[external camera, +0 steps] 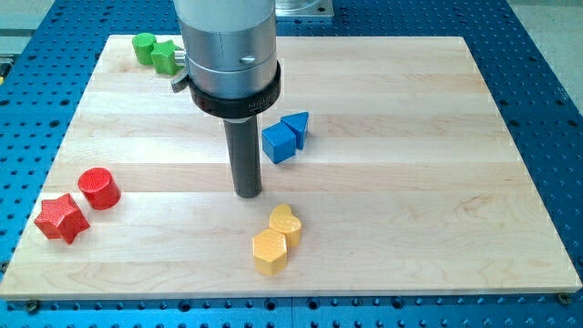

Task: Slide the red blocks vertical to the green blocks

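A red cylinder (98, 189) and a red star block (61, 218) lie close together near the board's left edge, towards the view's bottom. Two green blocks, a rounded one (143, 46) and a second one (165, 57) touching it, sit at the top left corner. My tip (247, 192) rests on the board near the middle, well to the right of the red blocks, just left of and below the blue blocks and above the yellow ones.
A blue cube (278, 143) and a blue triangular block (297, 127) touch each other right of the rod. A yellow heart block (285, 221) and a yellow hexagon (270, 251) touch below the tip. The wooden board (437, 182) lies on a blue perforated table.
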### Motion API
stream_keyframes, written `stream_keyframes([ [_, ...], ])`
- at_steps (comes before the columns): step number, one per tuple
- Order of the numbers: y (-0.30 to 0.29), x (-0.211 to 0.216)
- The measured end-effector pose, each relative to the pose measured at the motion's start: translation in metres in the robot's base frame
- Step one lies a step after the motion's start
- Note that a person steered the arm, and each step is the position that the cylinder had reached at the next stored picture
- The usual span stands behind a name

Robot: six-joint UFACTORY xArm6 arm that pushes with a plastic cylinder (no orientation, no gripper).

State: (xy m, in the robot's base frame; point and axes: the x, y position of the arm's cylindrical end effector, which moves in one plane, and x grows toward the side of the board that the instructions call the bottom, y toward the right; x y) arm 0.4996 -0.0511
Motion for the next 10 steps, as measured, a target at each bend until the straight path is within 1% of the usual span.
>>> stream_keyframes([
  [1, 0.000, 0.000],
  [2, -0.017, 0.034],
  [3, -0.048, 0.074],
  [4, -0.062, 0.094],
  [5, -0.114, 0.117],
  [6, -0.166, 0.097],
  [8, -0.214, 0.079],
  [9, -0.180, 0.002],
  [10, -0.148, 0.017],
])
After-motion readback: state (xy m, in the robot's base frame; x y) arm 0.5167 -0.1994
